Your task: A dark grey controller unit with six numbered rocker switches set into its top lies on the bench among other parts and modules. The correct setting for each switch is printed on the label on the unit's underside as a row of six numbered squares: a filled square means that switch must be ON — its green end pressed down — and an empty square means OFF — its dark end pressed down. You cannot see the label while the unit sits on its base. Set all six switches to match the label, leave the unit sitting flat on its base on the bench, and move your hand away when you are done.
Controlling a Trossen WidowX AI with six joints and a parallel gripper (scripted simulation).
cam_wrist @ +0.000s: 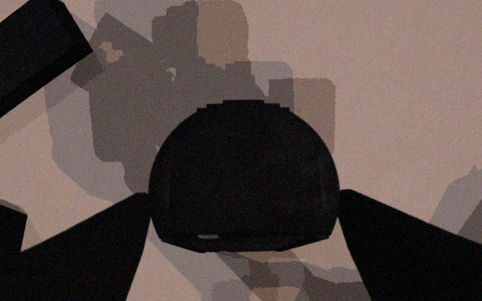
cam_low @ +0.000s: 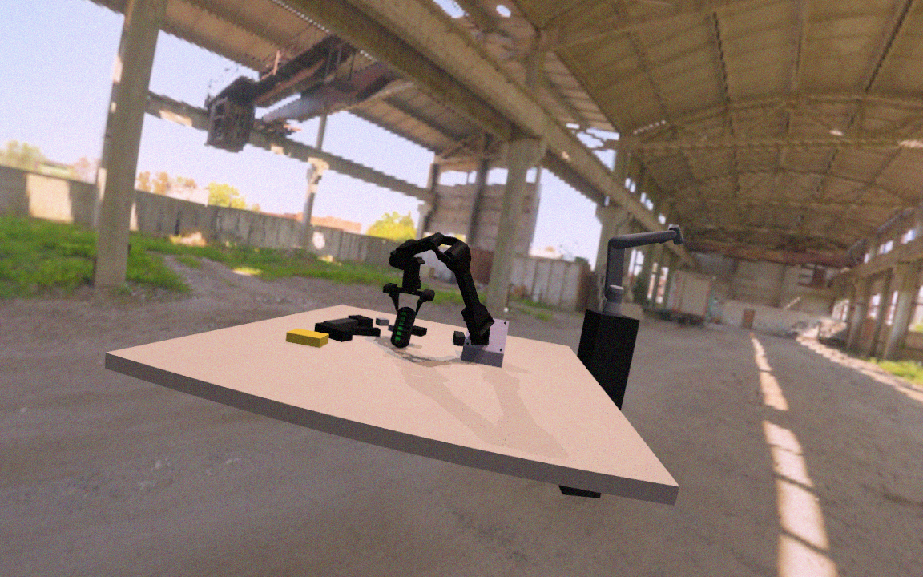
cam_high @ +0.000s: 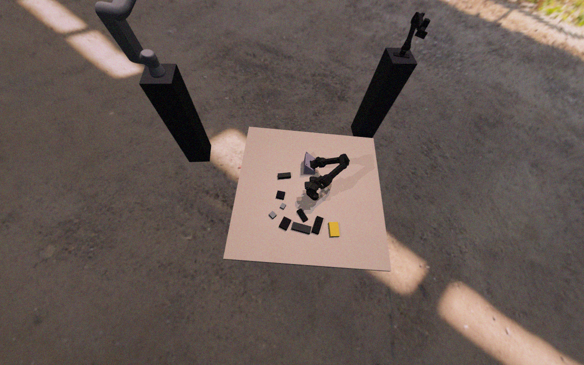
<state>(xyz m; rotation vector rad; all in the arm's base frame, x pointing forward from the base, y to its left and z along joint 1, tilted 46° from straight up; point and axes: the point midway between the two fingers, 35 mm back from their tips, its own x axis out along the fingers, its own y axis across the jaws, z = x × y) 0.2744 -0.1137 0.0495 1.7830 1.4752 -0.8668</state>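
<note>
Room: a big open hall with a tan worktop (cam_low: 350,401) in it.
Thing: the controller unit (cam_low: 401,331) is near the middle of the worktop.
Tool: the tool (cam_low: 406,307) is right above it, clamped on its upper end.
Long way: up and down, with the green switches facing sideways.
Bottom end: just at the worktop; I cannot tell if it touches.
Next, I think: keep hold of it and tilt it further to see the label on its base.
</note>
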